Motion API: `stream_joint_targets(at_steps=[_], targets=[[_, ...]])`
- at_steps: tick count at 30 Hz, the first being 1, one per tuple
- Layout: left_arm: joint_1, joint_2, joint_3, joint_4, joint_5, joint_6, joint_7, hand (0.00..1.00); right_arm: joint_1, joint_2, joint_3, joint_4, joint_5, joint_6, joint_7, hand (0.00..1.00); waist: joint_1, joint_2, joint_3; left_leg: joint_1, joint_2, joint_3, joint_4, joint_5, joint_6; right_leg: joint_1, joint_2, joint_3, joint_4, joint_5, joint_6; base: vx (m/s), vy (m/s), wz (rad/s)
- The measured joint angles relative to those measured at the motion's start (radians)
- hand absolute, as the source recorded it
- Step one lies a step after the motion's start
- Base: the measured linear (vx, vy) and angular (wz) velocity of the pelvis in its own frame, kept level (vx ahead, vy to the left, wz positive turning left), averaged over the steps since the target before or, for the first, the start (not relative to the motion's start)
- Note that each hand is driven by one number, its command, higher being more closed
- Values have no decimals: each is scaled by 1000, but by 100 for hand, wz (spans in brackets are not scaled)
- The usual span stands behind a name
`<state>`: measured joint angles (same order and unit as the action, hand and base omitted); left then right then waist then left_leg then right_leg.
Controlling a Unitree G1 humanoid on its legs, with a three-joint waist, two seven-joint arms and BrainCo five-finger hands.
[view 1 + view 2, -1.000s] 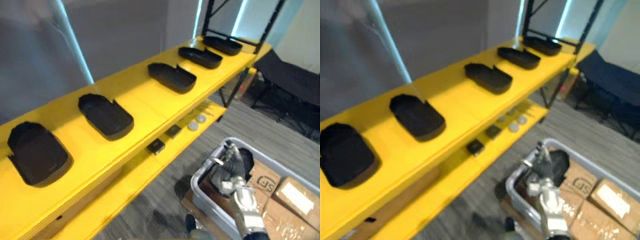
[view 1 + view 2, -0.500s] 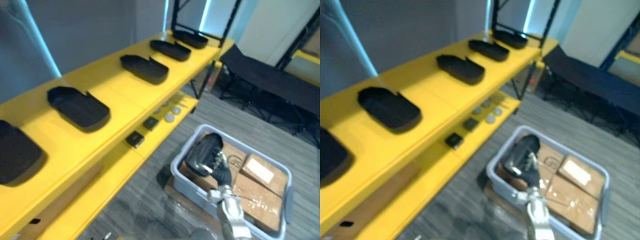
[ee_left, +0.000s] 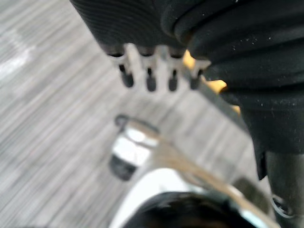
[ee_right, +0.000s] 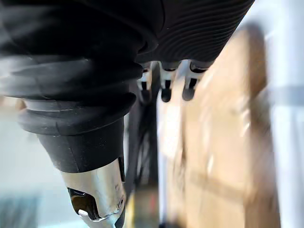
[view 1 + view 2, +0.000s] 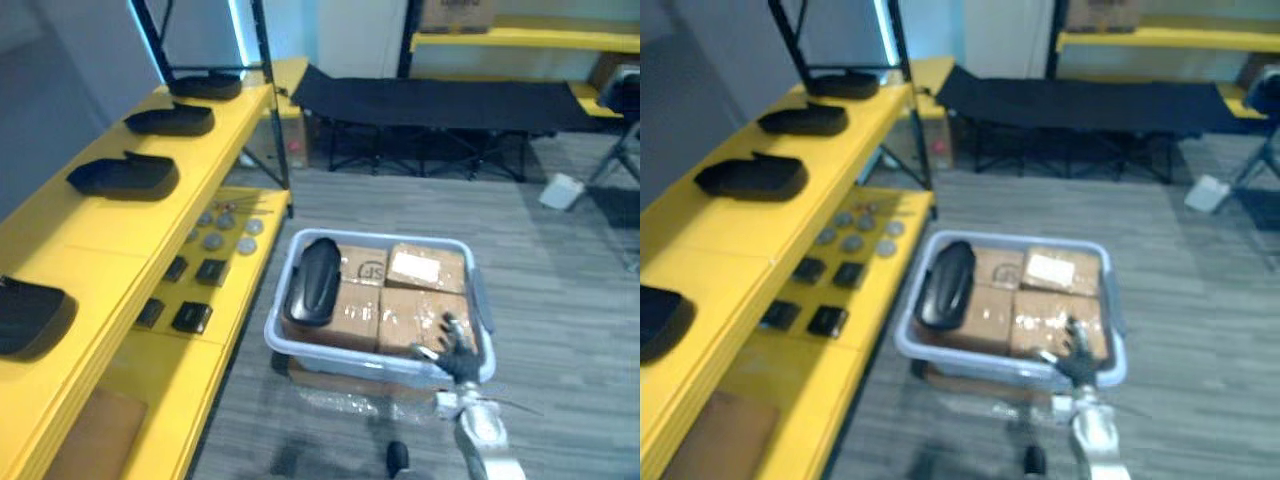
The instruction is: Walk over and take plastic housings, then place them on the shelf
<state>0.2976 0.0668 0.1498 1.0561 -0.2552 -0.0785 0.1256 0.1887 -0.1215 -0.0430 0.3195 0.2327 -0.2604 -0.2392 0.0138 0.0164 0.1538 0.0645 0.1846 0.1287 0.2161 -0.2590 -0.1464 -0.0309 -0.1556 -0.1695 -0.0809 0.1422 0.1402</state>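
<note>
The nearest housing (image 5: 28, 316) is cut off by the view's edge.

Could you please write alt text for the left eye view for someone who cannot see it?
A black plastic housing lies in a grey bin beside cardboard boxes, with the robot's right hand open at the bin's near right corner. To the left, a yellow shelf carries a row of more black housings.
</note>
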Motion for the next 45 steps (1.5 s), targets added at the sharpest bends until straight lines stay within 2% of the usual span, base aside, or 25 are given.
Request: stream_joint_targets(at_steps=[2,3,6,7,9,10,12,15,18,24,27,30,33,36,40,42,43,45], targets=[[-39,34,-51,-43,-4,-2,6,0,48,24,-37,0,8,5,-31,0,-10,-23,-5,-16,-33,-25,-1,9,1,2,-36,-25,0,29,19,-23,127,32],[-50,40,-65,-64,-6,-3,0,0,52,25,-44,0,8,5,-37,0,-10,-24,-4,-18,-38,-30,-1,10,1,3,-41,-25,0,36,17,12,78,31],[-96,44,-118,-158,-1,-15,-27,0,26,28,-91,8,9,5,-61,0,-10,-11,1,-37,-55,-66,-25,30,-1,0,-61,-68,0,44,25,28,15,38],[-109,37,-146,-187,0,-19,-32,0,-11,23,-113,36,12,3,-71,0,-9,3,9,-46,-65,-84,-45,47,0,-1,-73,-89,0,45,27,33,-1,54],[-121,11,-195,-219,-2,-22,-33,0,-118,2,-135,141,38,1,-93,0,0,13,42,-61,-74,-105,-54,62,-1,-4,-84,-115,0,47,28,2,-1,49],[-139,4,-212,-224,-3,-23,-33,0,-199,-16,-147,217,62,1,-108,0,6,31,59,-78,-76,-127,-51,70,-5,-3,-87,-135,0,48,28,-32,-8,45],[-153,5,-217,-234,-10,-22,-32,0,-326,-41,-150,306,106,1,-114,0,22,39,91,-103,-74,-148,-52,84,-9,-8,-86,-163,0,49,26,-42,-21,43],[-183,11,-213,-259,-30,-22,-31,0,-565,-100,-150,415,144,1,-160,0,63,35,156,-150,-77,-183,-53,109,-12,-25,-89,-199,0,61,18,-72,-20,38],[-204,20,-199,-261,-90,-23,-36,0,-716,-150,-150,473,147,4,-201,0,96,30,199,-187,-94,-228,-48,129,-12,-35,-104,-239,1,69,18,-55,9,39],[-207,38,-151,-242,-97,-23,-83,0,-838,-213,-145,528,145,42,-201,0,114,49,259,-207,-129,-257,-22,135,-2,-33,-147,-264,34,75,23,-45,57,21],[-160,52,-151,-154,-92,-3,-100,0,-872,-233,-145,530,145,47,-200,0,118,43,299,-229,-144,-269,5,133,1,-34,-160,-275,43,69,22,-72,62,18],[-126,46,-165,-118,-92,3,-103,0,-920,-282,-134,595,140,87,-200,0,140,57,331,-241,-149,-292,7,136,13,-37,-163,-298,79,45,24,-63,18,26],[-99,37,-203,-93,-91,-8,-120,0,-977,-292,-102,653,134,139,-200,0,142,62,334,-241,-151,-298,8,141,12,-41,-170,-301,103,35,25,-20,7,8],[-96,35,-223,-93,-97,-31,-131,0,-1012,-315,-102,710,132,162,-198,0,151,74,339,-245,-161,-303,19,143,14,-42,-180,-302,112,34,25,-11,17,6],[-103,33,-264,-94,-132,-68,-131,0,-1057,-359,-101,778,101,228,-198,0,162,97,343,-276,-172,-312,40,145,16,-67,-192,-307,135,29,27,-26,21,8],[-103,37,-280,-94,-143,-79,-130,0,-1092,-384,-99,804,75,273,-191,0,168,100,344,-284,-174,-315,44,147,18,-76,-196,-309,145,27,24,-34,12,6],[-103,36,-288,-94,-152,-85,-130,0,-1114,-403,-91,822,64,307,-186,100,170,106,345,-293,-176,-318,56,147,19,-77,-197,-314,149,26,24,-29,7,8],[-108,35,-309,-94,-169,-96,-127,0,-1140,-438,-79,846,46,365,-186,100,175,121,351,-303,-181,-329,67,146,19,-81,-205,-323,169,15,27,-45,15,17]])
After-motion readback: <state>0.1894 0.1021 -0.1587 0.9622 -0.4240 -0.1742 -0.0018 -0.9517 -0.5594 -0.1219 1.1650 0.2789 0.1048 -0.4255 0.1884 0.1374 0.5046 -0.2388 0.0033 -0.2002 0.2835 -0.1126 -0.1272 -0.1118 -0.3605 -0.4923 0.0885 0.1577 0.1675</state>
